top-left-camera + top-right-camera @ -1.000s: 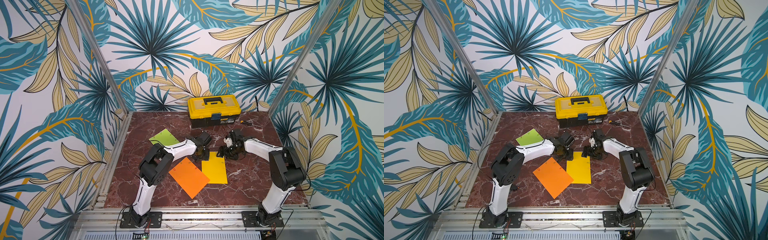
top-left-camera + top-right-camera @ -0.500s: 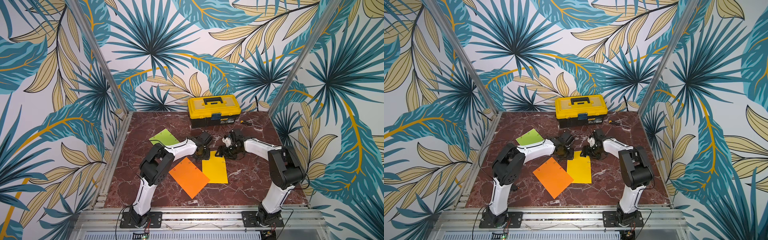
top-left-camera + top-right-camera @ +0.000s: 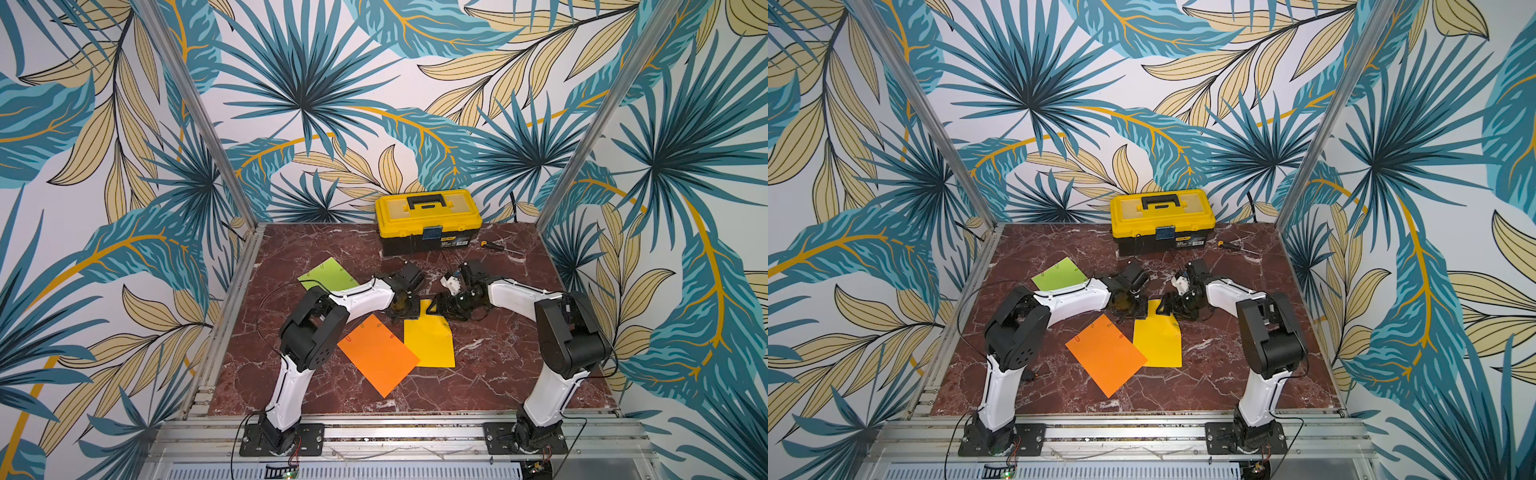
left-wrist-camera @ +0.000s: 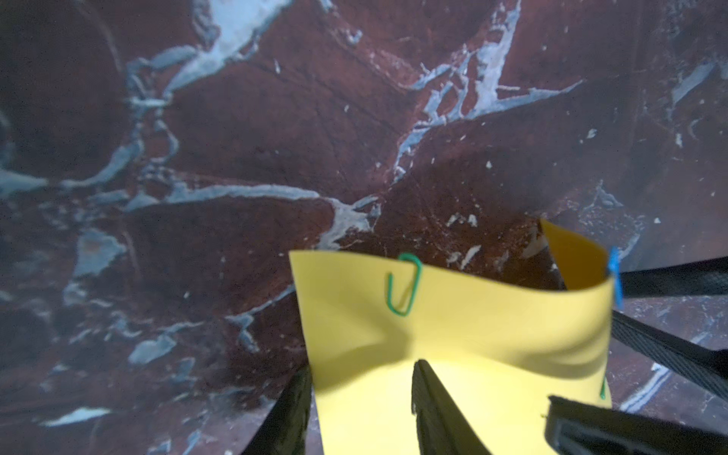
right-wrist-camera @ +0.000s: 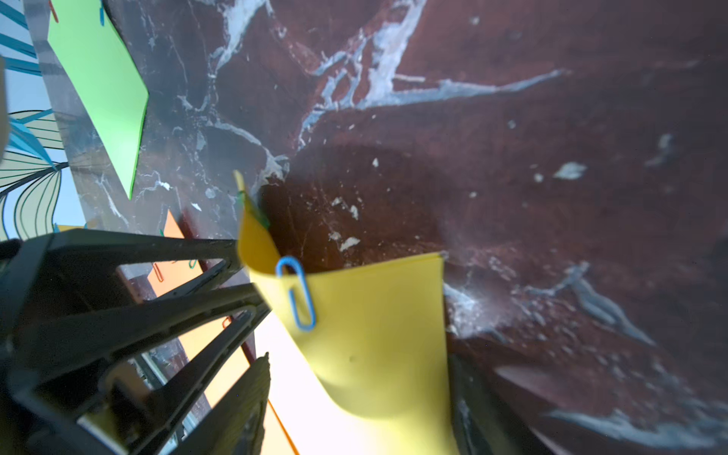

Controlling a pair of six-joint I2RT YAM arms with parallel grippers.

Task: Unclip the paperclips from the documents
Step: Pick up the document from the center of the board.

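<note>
The yellow document [image 3: 430, 345] lies mid-table with its far edge lifted and curled between both grippers. A green paperclip [image 4: 405, 285] and a blue paperclip [image 5: 297, 295] sit on that raised edge. My left gripper [image 4: 362, 370] is open, one finger under the sheet's corner and one on top. My right gripper [image 5: 358, 358] is open wide with the curled edge [image 5: 374, 335] between its fingers. The orange document [image 3: 376, 353] overlaps the yellow one's left side and carries small clips [image 3: 1079, 340]. Further back left lies the lime green document [image 3: 326, 274].
A yellow-and-black toolbox [image 3: 428, 220] stands at the back wall, with a small screwdriver [image 3: 492, 246] to its right. Metal frame rails [image 3: 245, 299] border the marble table [image 3: 498, 353]. The two grippers [image 3: 1133, 309] [image 3: 1165, 307] are almost touching.
My right gripper has shifted a little left onto the yellow sheet's far edge. Both pairs of jaws have narrowed slightly. The left arm has hardly moved.
</note>
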